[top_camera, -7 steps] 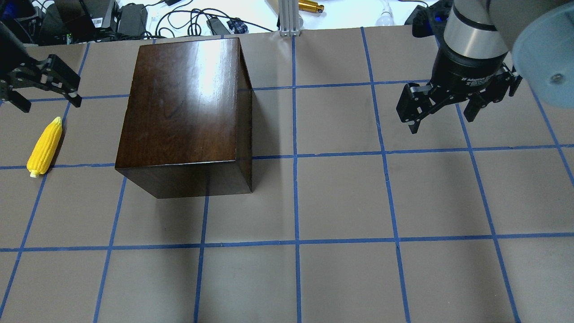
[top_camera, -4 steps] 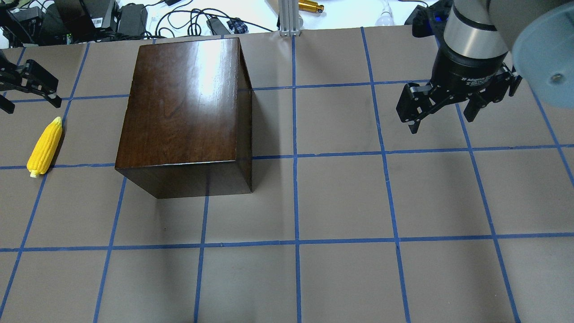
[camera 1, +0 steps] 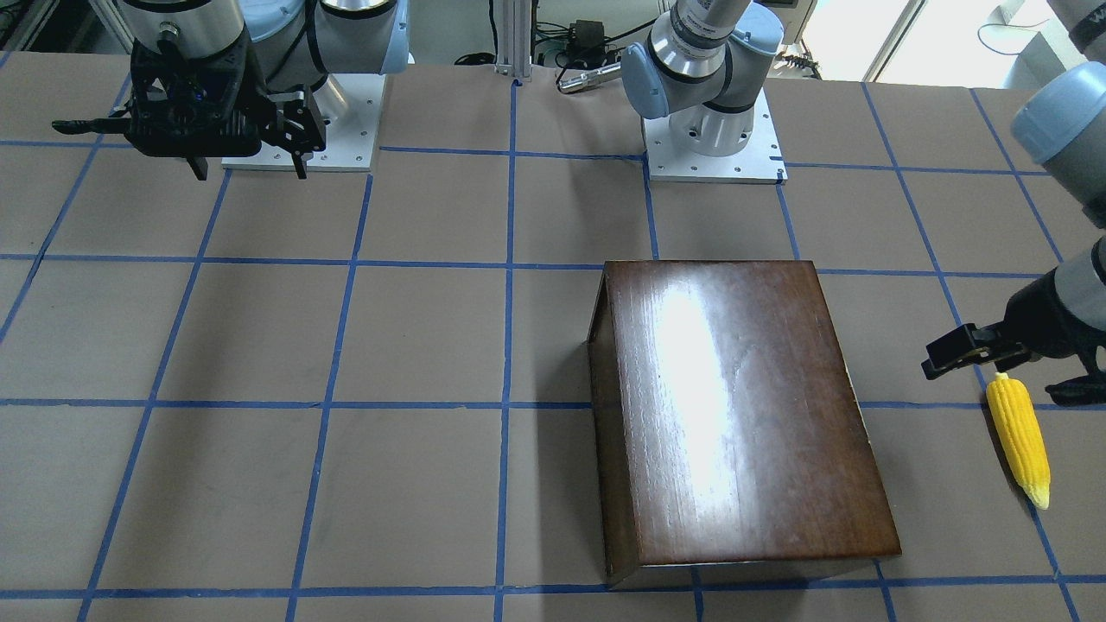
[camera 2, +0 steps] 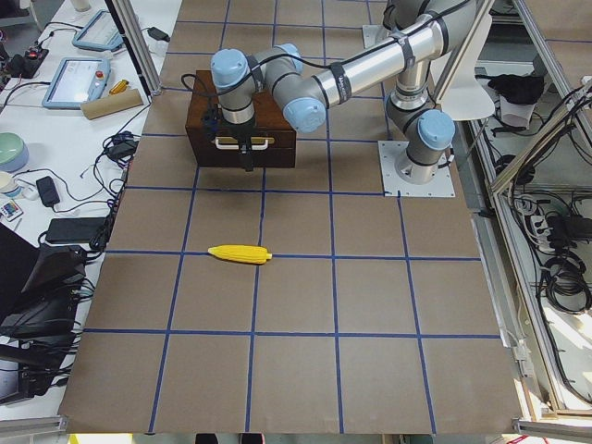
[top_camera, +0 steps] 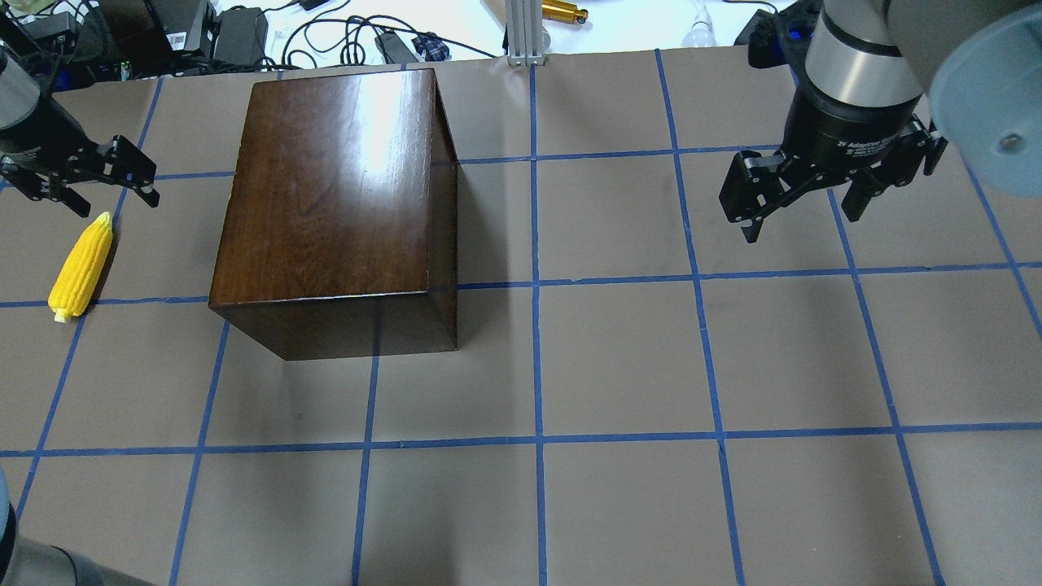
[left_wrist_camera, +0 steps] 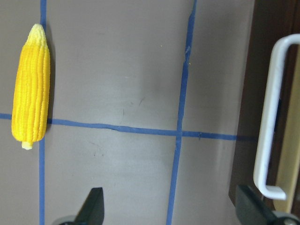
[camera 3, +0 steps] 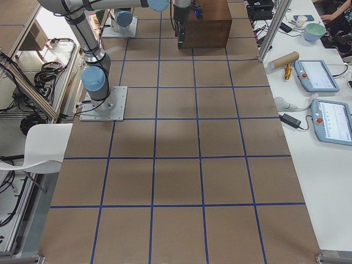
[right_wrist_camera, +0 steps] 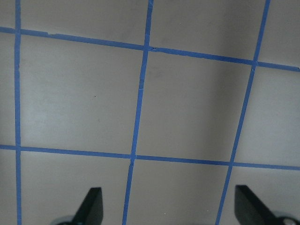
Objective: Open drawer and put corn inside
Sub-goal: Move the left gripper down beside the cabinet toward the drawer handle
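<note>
The glossy dark-brown wooden box (top_camera: 334, 203) stands at the table's left half. Its drawer front (left_wrist_camera: 281, 70), with a pale metal pull (left_wrist_camera: 269, 117), faces the robot's left and looks shut. The yellow corn (top_camera: 81, 264) lies flat on the table left of the box, and it also shows in the left wrist view (left_wrist_camera: 30, 84). My left gripper (top_camera: 116, 203) is open and empty. It hovers just past the corn's pointed tip, between the corn and the box. My right gripper (top_camera: 802, 224) is open and empty, above bare table far to the right.
The brown table cover (top_camera: 619, 358) carries a blue tape grid. Cables, power bricks and a metal post (top_camera: 521, 32) lie beyond the far edge. The arm bases (camera 1: 713, 130) sit at the robot's side of the table.
My left gripper swung out toward the view's left edge, then came back right and lower, near the corn's tip. The right gripper, the box and the corn have not moved.
</note>
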